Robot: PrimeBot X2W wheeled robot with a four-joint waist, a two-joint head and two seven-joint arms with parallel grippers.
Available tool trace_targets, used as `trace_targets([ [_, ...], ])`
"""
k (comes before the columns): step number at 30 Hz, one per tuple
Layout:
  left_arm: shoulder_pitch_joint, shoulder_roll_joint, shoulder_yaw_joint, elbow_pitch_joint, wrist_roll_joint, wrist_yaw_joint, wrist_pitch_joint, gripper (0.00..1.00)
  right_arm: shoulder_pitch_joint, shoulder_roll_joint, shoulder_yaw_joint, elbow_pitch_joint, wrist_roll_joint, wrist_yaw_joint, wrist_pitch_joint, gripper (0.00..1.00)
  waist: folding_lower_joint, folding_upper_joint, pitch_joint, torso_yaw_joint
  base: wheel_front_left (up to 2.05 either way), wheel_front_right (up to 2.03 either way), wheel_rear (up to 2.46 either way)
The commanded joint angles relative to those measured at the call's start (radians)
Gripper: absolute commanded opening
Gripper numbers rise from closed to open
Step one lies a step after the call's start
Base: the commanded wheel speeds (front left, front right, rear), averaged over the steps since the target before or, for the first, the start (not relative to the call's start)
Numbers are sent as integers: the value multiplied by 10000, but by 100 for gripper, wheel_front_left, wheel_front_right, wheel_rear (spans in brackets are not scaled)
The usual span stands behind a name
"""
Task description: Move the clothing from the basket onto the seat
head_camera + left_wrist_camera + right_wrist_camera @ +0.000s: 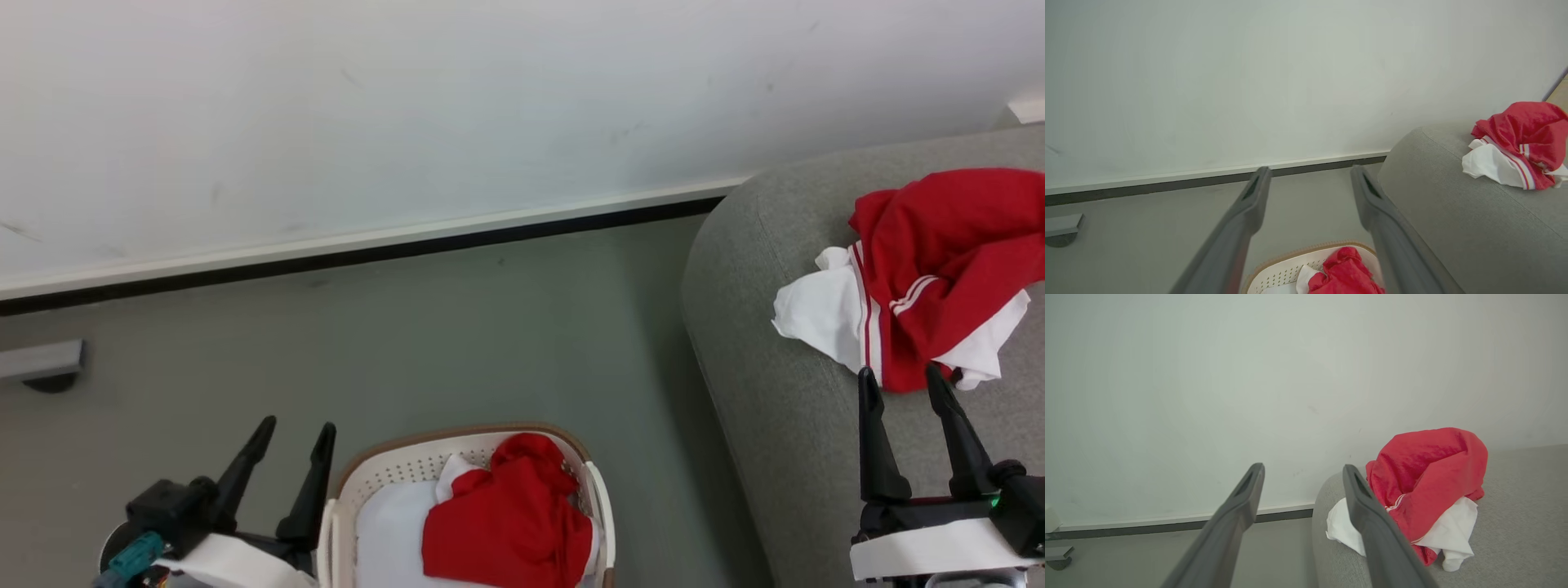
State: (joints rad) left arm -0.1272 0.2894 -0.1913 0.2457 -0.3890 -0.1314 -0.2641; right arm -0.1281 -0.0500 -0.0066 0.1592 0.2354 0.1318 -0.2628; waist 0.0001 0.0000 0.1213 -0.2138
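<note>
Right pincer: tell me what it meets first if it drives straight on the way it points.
Most likely the white wall: the open right pincer points about level, and the red-and-white garment on the grey sofa lies off to the right and low in the right wrist view. Its height above the sofa is unclear.

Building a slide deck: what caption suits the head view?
Left gripper and right gripper open, empty; red garment on the grey sofa, red clothing in the basket.

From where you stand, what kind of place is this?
Probably a room in a home, or a test room set up like one: a grey sofa stands by a white wall, and a laundry basket with red clothing sits on the floor.
</note>
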Motion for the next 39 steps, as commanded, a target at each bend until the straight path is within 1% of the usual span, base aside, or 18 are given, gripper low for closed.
trace_targets([
  [1, -170, 159, -55, 117, -28, 14, -4, 100, -178, -11, -13, -119, 51, -22, -27, 100, -1, 0, 390, -274, 0, 0, 0],
  [5, -688, 594, -727, 426, -74, 14, 17, 100, -299, -12, -68, -580, 382, -22, -15, 100, -1, 0, 1080, -548, 0, 0, 0],
  [10, -1371, 1197, -1563, 726, -110, 14, 310, 100, -438, -9, -121, -1423, 777, -22, -12, 100, -1, 0, 2081, -827, 0, 0, 0],
  [19, -2872, 2262, -3671, 1508, -258, 14, 879, 100, -926, -9, -262, -2776, 1320, -22, -12, 100, -1, 0, 3714, -1260, 0, 0, 0],
  [24, -3654, 2770, -4740, 2014, -469, 15, 1050, 100, -1277, -6, -219, -3450, 1659, -22, -13, 100, -1, 0, 4637, -1631, 0, 0, 0],
  [32, -4832, 3427, -6433, 2810, -877, 13, 1528, 100, -1397, -7, -131, -4388, 2307, -22, -13, 100, -1, 0, 5883, -2230, 0, 0, 0],
  [39, -5733, 3787, -7367, 3501, -915, 13, 1813, 100, -1269, -4, 62, -5030, 2727, -22, -13, 100, -1, 0, 6560, -2744, 0, 0, 0],
])
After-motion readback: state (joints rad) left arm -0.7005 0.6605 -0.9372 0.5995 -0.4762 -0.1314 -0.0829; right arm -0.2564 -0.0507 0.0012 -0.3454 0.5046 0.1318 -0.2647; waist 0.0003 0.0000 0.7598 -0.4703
